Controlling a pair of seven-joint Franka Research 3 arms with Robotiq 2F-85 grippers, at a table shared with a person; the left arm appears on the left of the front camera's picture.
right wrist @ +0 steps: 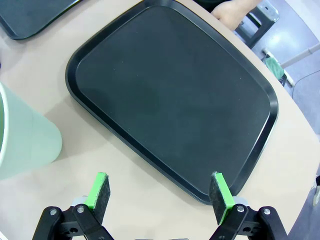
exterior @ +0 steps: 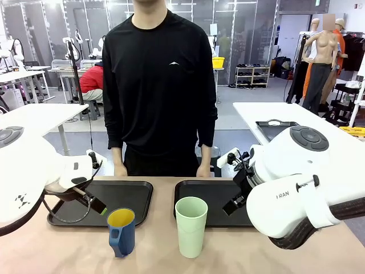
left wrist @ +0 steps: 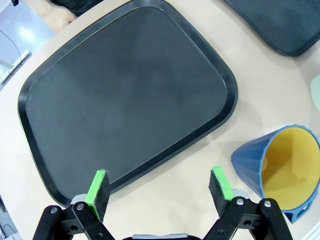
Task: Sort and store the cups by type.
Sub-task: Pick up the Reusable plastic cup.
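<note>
Nearest, on the bare table (exterior: pixel 68 251): dark blue mug (exterior: pixel 121 231), yellow inside, upright, handle on the near side. Just beside it, not touching: pale green tumbler (exterior: pixel 191 226), upright. Behind them, side by side: left tray (exterior: pixel 137 191) and right tray (exterior: pixel 214 191), both black. Left gripper (left wrist: pixel 161 182) spread wide, unladen, over the left tray's near rim. Right gripper (right wrist: pixel 160 185) equally wide over the right tray's rim. On the right arm, "FRAN", possibly cut off. Farthest: a person's hands (exterior: pixel 120 169) at the table's far edge.

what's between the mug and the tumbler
Nothing. The front view shows a bare strip of table between the mug and the tumbler, which stand upright and apart.
</note>
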